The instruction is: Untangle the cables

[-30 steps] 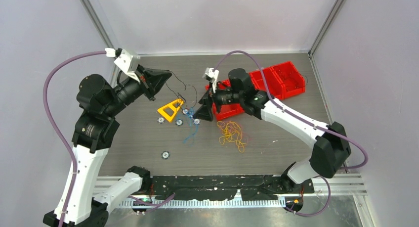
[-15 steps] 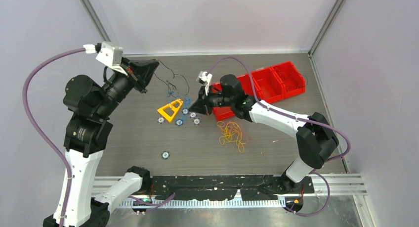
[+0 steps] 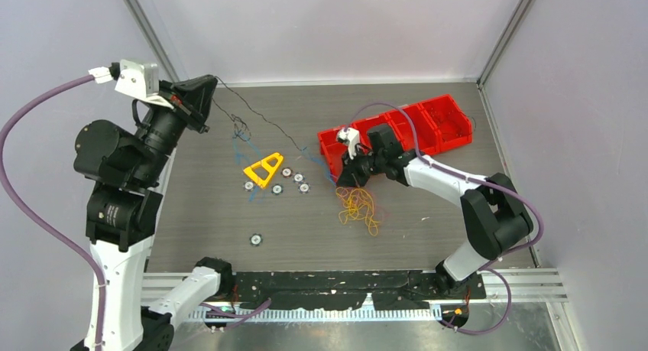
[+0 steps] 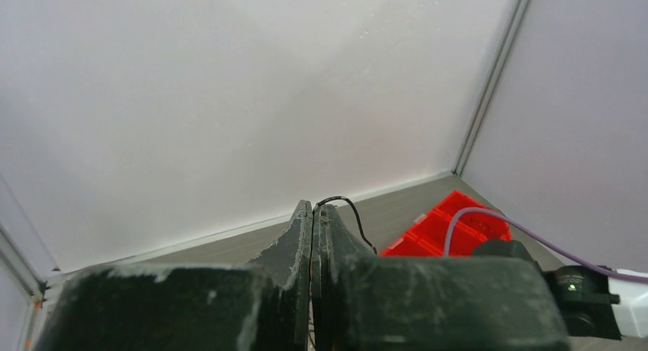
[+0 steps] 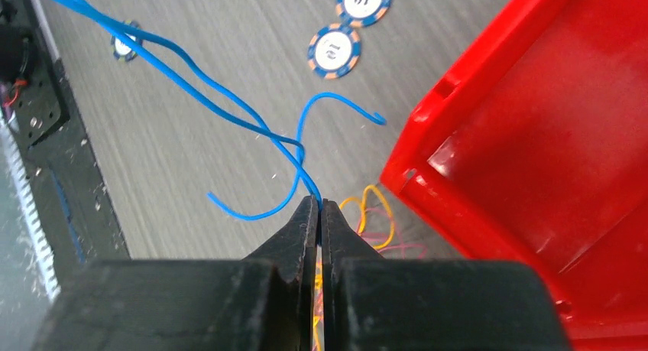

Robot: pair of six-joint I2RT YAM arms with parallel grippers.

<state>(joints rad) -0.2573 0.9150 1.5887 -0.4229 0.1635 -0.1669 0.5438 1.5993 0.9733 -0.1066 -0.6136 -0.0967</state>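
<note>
One disc (image 3: 256, 239) lies alone on the near side of the table (image 3: 428, 213). A bit farther and to the right is a loose heap of yellow wires (image 3: 359, 206), with a few pink ones mixed in.

Just past that heap, the right gripper (image 5: 319, 204) is low over the table. Its jaws are pinched tight on a blue wire (image 5: 229, 110). The wire bends and loops away to the left from the pinch, and one loose end curls up near the bins (image 3: 439, 101). The gripper is right beside the near left corner of the red bins, which sit in a row toward the far right.

Left of the gripper, five more discs (image 3: 298, 178) lie near a yellow triangle (image 3: 264, 170) in the middle of the table.

Far off at the left, the left gripper (image 3: 206, 91) is lifted high. Its jaws are squeezed together on the end of a black wire (image 3: 260, 115). This thin wire slants from the gripper down toward the middle of the table. A small knot of dark and blue wires hangs from it, just far of the triangle.
</note>
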